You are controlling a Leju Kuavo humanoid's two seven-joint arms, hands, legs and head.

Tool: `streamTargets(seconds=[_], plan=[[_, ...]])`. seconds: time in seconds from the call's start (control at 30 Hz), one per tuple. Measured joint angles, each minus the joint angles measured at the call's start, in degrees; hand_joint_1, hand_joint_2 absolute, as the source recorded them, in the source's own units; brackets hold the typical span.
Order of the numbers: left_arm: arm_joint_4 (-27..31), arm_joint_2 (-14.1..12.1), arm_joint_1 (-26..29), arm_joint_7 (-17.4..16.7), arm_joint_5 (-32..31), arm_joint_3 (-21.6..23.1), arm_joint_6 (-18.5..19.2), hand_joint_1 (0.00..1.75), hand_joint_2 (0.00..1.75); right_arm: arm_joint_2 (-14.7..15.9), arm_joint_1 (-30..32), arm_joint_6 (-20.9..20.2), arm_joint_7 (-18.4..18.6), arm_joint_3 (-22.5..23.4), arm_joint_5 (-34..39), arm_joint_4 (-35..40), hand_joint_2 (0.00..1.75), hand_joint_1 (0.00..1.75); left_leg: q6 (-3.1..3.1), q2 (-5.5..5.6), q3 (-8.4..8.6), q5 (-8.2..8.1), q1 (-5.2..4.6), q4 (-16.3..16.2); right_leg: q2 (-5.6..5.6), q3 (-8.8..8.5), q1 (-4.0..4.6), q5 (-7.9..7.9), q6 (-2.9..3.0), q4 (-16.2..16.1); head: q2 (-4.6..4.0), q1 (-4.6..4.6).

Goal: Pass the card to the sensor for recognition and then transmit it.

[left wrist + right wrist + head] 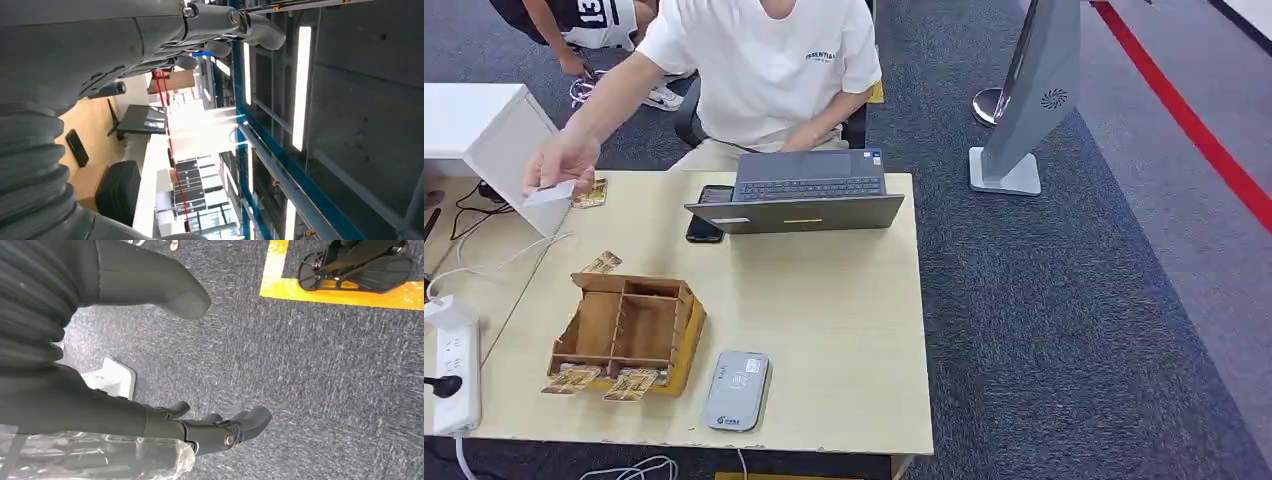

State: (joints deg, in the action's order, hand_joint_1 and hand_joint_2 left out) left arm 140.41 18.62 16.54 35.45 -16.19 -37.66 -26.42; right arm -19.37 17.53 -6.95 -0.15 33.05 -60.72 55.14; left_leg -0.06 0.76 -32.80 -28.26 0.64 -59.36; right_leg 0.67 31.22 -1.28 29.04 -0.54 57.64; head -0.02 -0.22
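Note:
A person seated behind the table holds a white card [549, 193] in one hand [564, 160] over the table's far left corner. The grey card sensor [737, 390] lies flat near the front edge, right of a wooden card box [629, 325] with patterned cards [632, 383] sticking out of its front slots. My left hand [210, 30] is raised with its fingers stretched out and holds nothing. My right hand [200, 430] hangs over the dark carpet, with its thumb [165, 290] apart from the fingers and nothing in it.
An open laptop [809, 195] and a black phone [707, 215] sit at the far side of the table [824, 330]. Another patterned card [592, 193] lies at the far left. A white power strip [454, 365] lies on the table at its left front. A grey kiosk stand [1024, 100] stands on the carpet to the right.

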Motion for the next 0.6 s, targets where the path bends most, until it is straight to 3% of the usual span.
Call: streamTargets(seconds=[0.37,0.47,0.6], plan=[[0.15,0.02,0.0,-0.44,-0.53,0.02,-0.11,0.0,1.75,0.0,-0.22,0.0,-0.04,0.33,-0.3,-0.79,1.75,0.0,0.0,0.0,0.0,0.0,0.0,0.0,0.0,0.0,0.0,0.0,0.0,0.0,0.0,0.0],[-0.46,-1.3,-0.64,-2.04,-5.73,0.44,3.73,0.0,1.75,0.0,-1.19,0.79,4.45,1.29,4.04,-1.69,1.75,0.0,0.0,-0.07,0.17,0.0,-0.01,-0.09,0.11,0.32,-0.02,0.01,-0.01,-0.15,0.0,-0.02],[-0.46,-1.3,-0.64,-2.04,-5.73,0.44,3.73,0.0,1.75,0.0,-1.19,0.79,4.45,1.29,4.04,-1.69,1.75,0.0,0.0,-0.07,0.17,0.0,-0.01,-0.09,0.11,0.32,-0.02,0.01,-0.01,-0.15,0.0,-0.02]])
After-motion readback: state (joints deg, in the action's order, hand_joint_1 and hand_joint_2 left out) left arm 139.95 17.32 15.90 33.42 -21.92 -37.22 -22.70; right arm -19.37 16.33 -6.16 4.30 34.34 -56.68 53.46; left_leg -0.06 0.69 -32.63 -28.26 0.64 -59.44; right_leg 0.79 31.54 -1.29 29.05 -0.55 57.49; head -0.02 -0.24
